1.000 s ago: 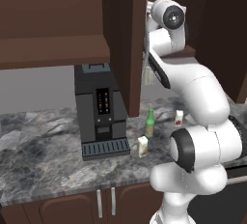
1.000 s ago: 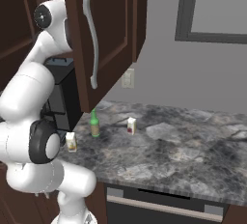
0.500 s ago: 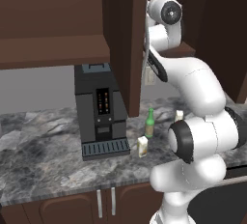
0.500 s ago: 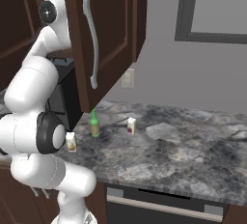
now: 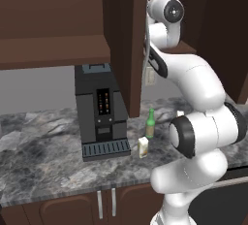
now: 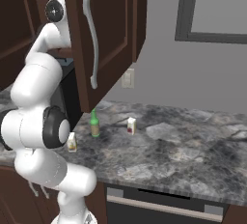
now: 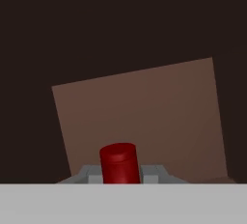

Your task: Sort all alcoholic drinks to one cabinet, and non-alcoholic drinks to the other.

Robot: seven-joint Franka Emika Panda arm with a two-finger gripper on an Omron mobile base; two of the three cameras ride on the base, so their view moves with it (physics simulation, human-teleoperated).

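hand view: a red cylinder [image 7: 118, 163] sits low in the centre of the frame, right at the gripper [image 7: 118, 179], against a brown panel [image 7: 144, 117] inside a dark space. fingers held apart by the width of the cylinder; the red cylinder stands between the pale finger parts, so they appear to pinch it, though the contact itself is hard to make out.

left base view: arm reaches up into the upper middle of the frame, its hand hidden behind the open door [image 5: 127, 40] of the narrower cabinet. wide cabinet [image 5: 53, 20] fills the upper left. black coffee machine [image 5: 100, 110] stands on the marble counter [image 5: 43, 146], centre left. green bottle [image 5: 150, 123] upright at centre, just right of the machine; cream carton [image 5: 143, 147] just below and left of it, apart from it.

right base view: door with curved silver handle [image 6: 91, 44] hangs open at upper left. green bottle [image 6: 95, 124] at centre left on the counter [image 6: 183, 146]; white carton [image 6: 130, 125] with red mark to its right, near; cream carton [image 6: 72, 142] lower left, beside the arm.
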